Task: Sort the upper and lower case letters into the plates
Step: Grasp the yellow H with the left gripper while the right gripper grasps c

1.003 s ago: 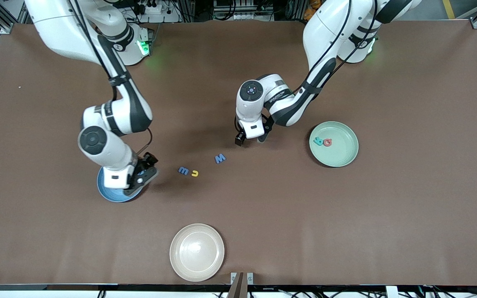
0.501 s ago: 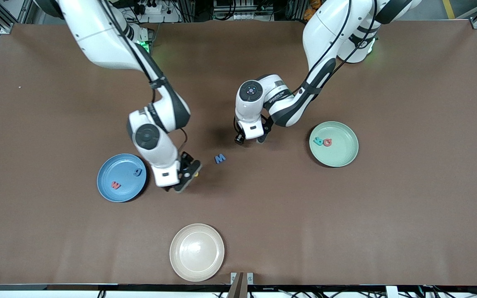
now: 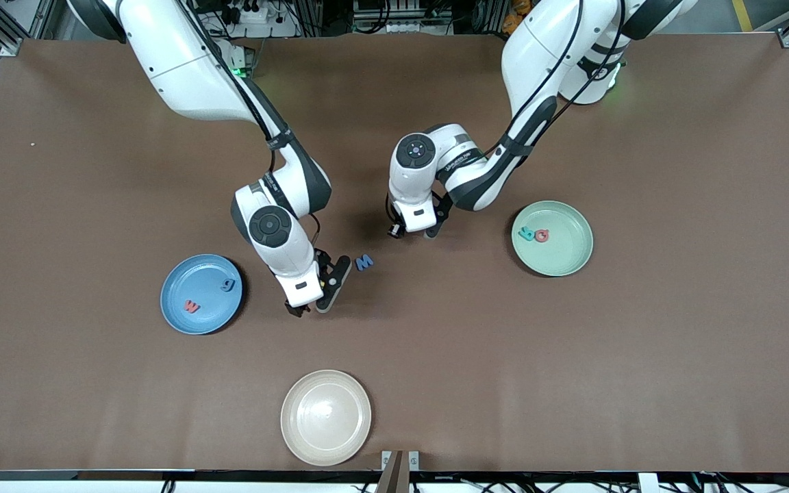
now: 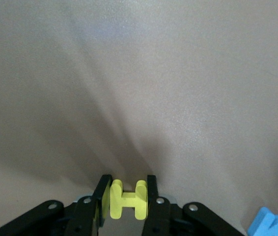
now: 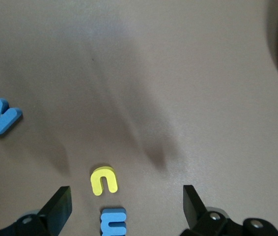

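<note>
Holding two letters already, the blue plate [image 3: 204, 320] waits at frame left. The right hand [image 3: 312, 306], spread wide, hangs over the yellow u [image 5: 103, 180], likely ready to straddle it. At frame centre, the left hand [image 3: 411, 231] pinches a yellow H [image 4: 124, 199], probably bound for the mint plate [image 3: 567, 259].
</note>
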`<state>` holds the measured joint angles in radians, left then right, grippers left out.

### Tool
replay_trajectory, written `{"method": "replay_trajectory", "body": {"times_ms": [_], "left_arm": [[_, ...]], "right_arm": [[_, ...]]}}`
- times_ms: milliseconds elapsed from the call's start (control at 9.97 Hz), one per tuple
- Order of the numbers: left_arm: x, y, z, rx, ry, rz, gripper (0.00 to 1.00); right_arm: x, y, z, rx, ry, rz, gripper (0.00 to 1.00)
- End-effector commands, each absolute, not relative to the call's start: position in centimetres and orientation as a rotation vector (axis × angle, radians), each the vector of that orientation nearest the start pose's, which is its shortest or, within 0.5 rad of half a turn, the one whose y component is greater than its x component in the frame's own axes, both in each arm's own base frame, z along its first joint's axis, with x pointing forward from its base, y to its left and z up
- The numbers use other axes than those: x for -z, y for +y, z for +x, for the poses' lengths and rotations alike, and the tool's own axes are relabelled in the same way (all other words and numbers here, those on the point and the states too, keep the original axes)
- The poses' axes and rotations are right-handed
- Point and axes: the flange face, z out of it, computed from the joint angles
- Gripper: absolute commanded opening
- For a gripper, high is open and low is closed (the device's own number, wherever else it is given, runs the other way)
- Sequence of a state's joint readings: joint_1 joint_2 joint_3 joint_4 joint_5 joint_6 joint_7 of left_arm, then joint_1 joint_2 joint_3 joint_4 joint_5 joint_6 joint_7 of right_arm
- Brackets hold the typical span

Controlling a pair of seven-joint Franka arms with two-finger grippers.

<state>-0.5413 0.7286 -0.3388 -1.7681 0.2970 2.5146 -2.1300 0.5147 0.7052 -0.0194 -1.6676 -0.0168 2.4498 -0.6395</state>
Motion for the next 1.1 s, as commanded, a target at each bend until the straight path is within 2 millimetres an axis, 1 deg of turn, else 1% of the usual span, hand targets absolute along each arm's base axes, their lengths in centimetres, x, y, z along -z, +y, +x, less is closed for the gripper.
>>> {"method": "replay_trajectory", "body": {"times_ms": [0, 100, 201, 401, 501, 602, 702, 802, 903, 1003], "left_arm": [[-16.8, -48.0, 45.8, -0.015, -1.632, -2.756, 0.19], [-17.0, -46.8, 46.7, -0.008, -1.54, -2.777, 0.19], [-16.9, -45.7, 47.0, -0.012, -1.413, -2.786, 0.19], [-19.1, -42.7, 48.5, -0.036, -1.225, -2.769, 0.19], [-19.2, -41.9, 47.9, -0.082, -1.128, -2.754, 0.19], [-19.3, -39.9, 47.4, -0.102, -1.041, -2.751, 0.19], [-20.3, -36.9, 46.6, -0.119, -0.908, -2.77, 0.2], [-21.8, -32.7, 45.6, -0.131, -0.786, -2.778, 0.2], [-22.8, -29.2, 44.7, -0.162, -0.641, -2.799, 0.2], [-23.1, -26.4, 44.9, -0.189, -0.582, -2.81, 0.21]], "right_arm": [[-18.1, 33.6, 59.9, 0.099, -1.761, -2.641, 1.0], [-17.6, 33.5, 59.7, 0.109, -1.757, -2.642, 1.0], [-17.2, 33.4, 59.6, 0.097, -1.753, -2.642, 1.0], [-17.2, 33.4, 59.6, 0.097, -1.748, -2.643, 1.0], [-17.0, 33.4, 59.5, 0.092, -1.748, -2.643, 1.0], [-17.2, 33.4, 59.6, 0.095, -1.746, -2.644, 1.0], [-17.2, 33.4, 59.6, 0.09, -1.744, -2.645, 1.0], [-17.2, 33.3, 59.7, 0.095, -1.74, -2.646, 1.0], [-17.2, 33.4, 59.6, 0.097, -1.742, -2.645, 1.0], [-17.2, 33.4, 59.7, 0.097, -1.74, -2.646, 1.0]]}}
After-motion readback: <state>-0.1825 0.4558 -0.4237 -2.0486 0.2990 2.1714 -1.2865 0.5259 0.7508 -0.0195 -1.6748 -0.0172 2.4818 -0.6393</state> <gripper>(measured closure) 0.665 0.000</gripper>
